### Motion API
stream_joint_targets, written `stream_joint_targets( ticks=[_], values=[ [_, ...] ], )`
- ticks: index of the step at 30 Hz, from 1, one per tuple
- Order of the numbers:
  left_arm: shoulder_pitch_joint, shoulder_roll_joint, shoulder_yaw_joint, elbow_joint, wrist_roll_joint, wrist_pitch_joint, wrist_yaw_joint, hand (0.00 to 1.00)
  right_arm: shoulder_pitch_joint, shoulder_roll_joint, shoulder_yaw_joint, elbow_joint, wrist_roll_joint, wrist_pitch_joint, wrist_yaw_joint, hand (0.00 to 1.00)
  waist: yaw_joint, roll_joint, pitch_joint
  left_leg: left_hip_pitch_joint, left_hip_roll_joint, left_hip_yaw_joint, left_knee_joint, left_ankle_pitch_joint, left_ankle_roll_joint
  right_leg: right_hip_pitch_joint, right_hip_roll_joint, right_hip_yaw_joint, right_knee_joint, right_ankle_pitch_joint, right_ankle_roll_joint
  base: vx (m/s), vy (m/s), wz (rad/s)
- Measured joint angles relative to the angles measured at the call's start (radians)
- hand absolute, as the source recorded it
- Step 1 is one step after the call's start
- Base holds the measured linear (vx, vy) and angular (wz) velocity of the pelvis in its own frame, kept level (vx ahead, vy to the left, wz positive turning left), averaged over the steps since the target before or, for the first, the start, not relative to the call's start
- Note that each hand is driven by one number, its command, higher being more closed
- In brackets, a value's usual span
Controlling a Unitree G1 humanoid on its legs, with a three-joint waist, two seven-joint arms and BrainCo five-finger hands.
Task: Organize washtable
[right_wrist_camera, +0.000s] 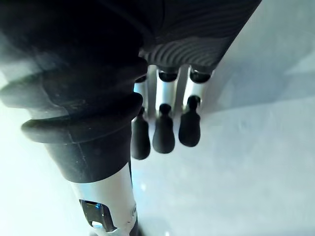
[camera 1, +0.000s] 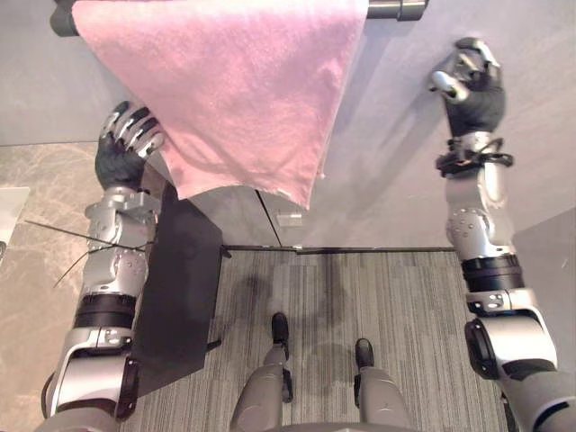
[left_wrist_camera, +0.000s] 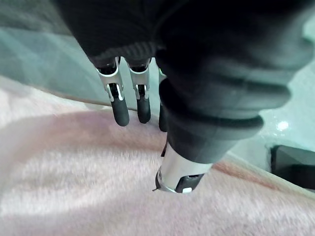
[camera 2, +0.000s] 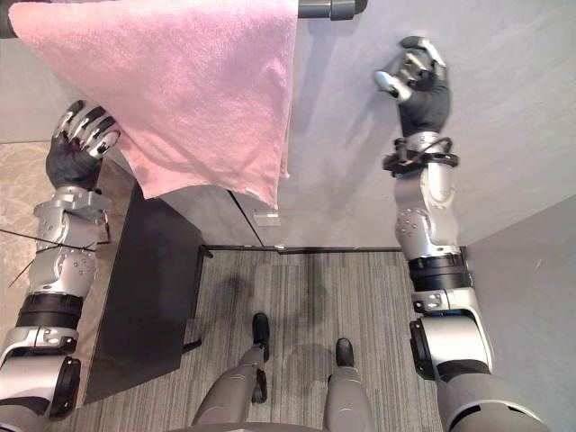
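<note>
A pink towel [camera 1: 225, 90] is hanging crookedly over a dark rail [camera 1: 396, 9] on the grey wall [camera 1: 540, 135], one corner drooping toward the floor. A black panel [camera 1: 180, 279] is standing beside my left arm, next to the marble washtable top [camera 1: 36, 198]. My left hand [camera 1: 121, 155] is hovering at the towel's lower left edge, its fingers [left_wrist_camera: 120, 110] loosely extended and gripping nothing; I cannot tell whether they are touching the cloth. My right hand [camera 1: 470, 90] is hanging raised before the bare wall, well apart from the towel, fingers [right_wrist_camera: 162, 132] relaxed and empty.
</note>
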Motion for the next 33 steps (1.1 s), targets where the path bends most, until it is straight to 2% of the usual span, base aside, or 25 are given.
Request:
stream_joint_targets(
  ticks=[4, 8, 10, 13, 15, 17, 18, 21, 26, 28, 31, 33],
  values=[
    [0.088, -0.008, 0.077, -0.001, -0.002, 0.000, -0.002, 0.00, 0.107, 0.002, -0.068, 0.006, 0.021, -0.001, -0.007, 0.00, 0.000, 0.001, 0.000, 0.013, -0.001, -0.002, 0.002, 0.001, 0.002, 0.017, 0.001, -0.001, -0.005, 0.000, -0.001, 0.07, -0.049, 0.01],
    [0.184, -0.065, 0.154, -0.005, -0.009, 0.001, -0.007, 0.00, 0.229, 0.016, -0.126, 0.002, 0.015, 0.002, -0.009, 0.00, 0.000, 0.003, -0.001, 0.028, -0.001, -0.009, 0.005, 0.002, 0.005, 0.043, 0.001, -0.003, -0.021, -0.001, -0.001, 0.06, -0.038, 0.05],
    [0.239, -0.104, 0.197, -0.023, -0.009, 0.003, -0.025, 0.00, 0.295, 0.026, -0.172, -0.007, -0.020, 0.010, -0.022, 0.00, 0.002, 0.004, -0.001, 0.029, -0.002, -0.013, 0.005, -0.001, 0.002, 0.049, 0.001, -0.006, -0.026, -0.001, -0.001, 0.05, -0.039, 0.08],
    [0.313, -0.176, 0.255, -0.072, -0.008, 0.010, -0.057, 0.00, 0.440, 0.065, -0.310, -0.028, -0.127, 0.031, -0.056, 0.00, 0.001, 0.004, -0.004, 0.059, -0.004, -0.027, 0.000, -0.021, 0.001, 0.097, 0.000, -0.019, -0.049, -0.003, -0.003, 0.05, -0.028, 0.11],
    [0.366, -0.245, 0.325, -0.081, 0.002, 0.013, -0.060, 0.00, 0.566, 0.117, -0.441, -0.064, -0.204, 0.037, -0.102, 0.00, -0.005, 0.005, -0.034, 0.075, -0.005, -0.021, 0.000, -0.034, 0.003, 0.110, -0.001, -0.019, -0.055, -0.012, -0.007, 0.06, -0.036, -0.09],
    [0.382, -0.292, 0.372, -0.083, 0.017, 0.021, -0.044, 0.00, 0.654, 0.161, -0.529, -0.104, -0.226, 0.044, -0.138, 0.00, -0.007, 0.009, -0.059, 0.081, -0.007, -0.015, -0.001, -0.037, 0.003, 0.115, 0.002, -0.018, -0.057, -0.014, -0.008, 0.07, -0.037, -0.09],
    [0.403, -0.354, 0.430, -0.109, 0.049, 0.024, 0.000, 0.00, 0.738, 0.219, -0.596, -0.168, -0.235, 0.046, -0.167, 0.00, -0.019, 0.010, -0.063, 0.107, -0.003, -0.001, -0.001, -0.037, 0.002, 0.144, 0.004, -0.020, -0.064, -0.017, -0.012, 0.09, -0.049, -0.05],
    [0.487, -0.435, 0.489, -0.165, 0.107, 0.023, 0.076, 0.00, 0.896, 0.341, -0.646, -0.288, -0.243, 0.041, -0.225, 0.00, -0.032, 0.009, -0.102, 0.149, 0.009, 0.020, -0.001, -0.052, 0.001, 0.186, 0.012, -0.018, -0.079, -0.021, -0.020, 0.10, -0.073, -0.11],
    [0.588, -0.540, 0.462, -0.185, 0.144, 0.018, 0.115, 0.00, 0.988, 0.501, -0.645, -0.253, -0.225, 0.023, -0.274, 0.00, -0.026, 0.005, -0.171, 0.195, 0.033, 0.060, -0.001, -0.080, -0.005, 0.229, 0.016, -0.006, -0.097, -0.020, -0.022, 0.05, -0.041, -0.12],
    [0.625, -0.594, 0.408, -0.170, 0.158, 0.000, 0.112, 0.00, 0.988, 0.521, -0.607, -0.162, -0.191, 0.024, -0.288, 0.00, -0.022, 0.002, -0.184, 0.219, 0.036, 0.083, -0.001, -0.087, -0.010, 0.250, 0.018, 0.005, -0.108, -0.017, -0.025, 0.00, -0.009, -0.19],
    [0.637, -0.641, 0.324, -0.017, 0.157, 0.028, 0.108, 0.00, 0.981, 0.526, -0.585, -0.042, -0.177, 0.023, -0.289, 0.00, -0.025, 0.000, -0.197, 0.236, 0.040, 0.139, -0.001, -0.087, -0.010, 0.255, 0.017, 0.010, -0.111, -0.023, -0.030, -0.06, -0.001, -0.06],
    [0.627, -0.648, 0.264, 0.161, 0.151, 0.068, 0.092, 0.00, 0.973, 0.524, -0.544, 0.113, -0.172, 0.026, -0.282, 0.00, -0.028, -0.013, -0.200, 0.255, 0.043, 0.166, -0.001, -0.087, -0.010, 0.268, 0.018, 0.019, -0.111, -0.023, -0.030, -0.03, 0.015, -0.11]
  ],
)
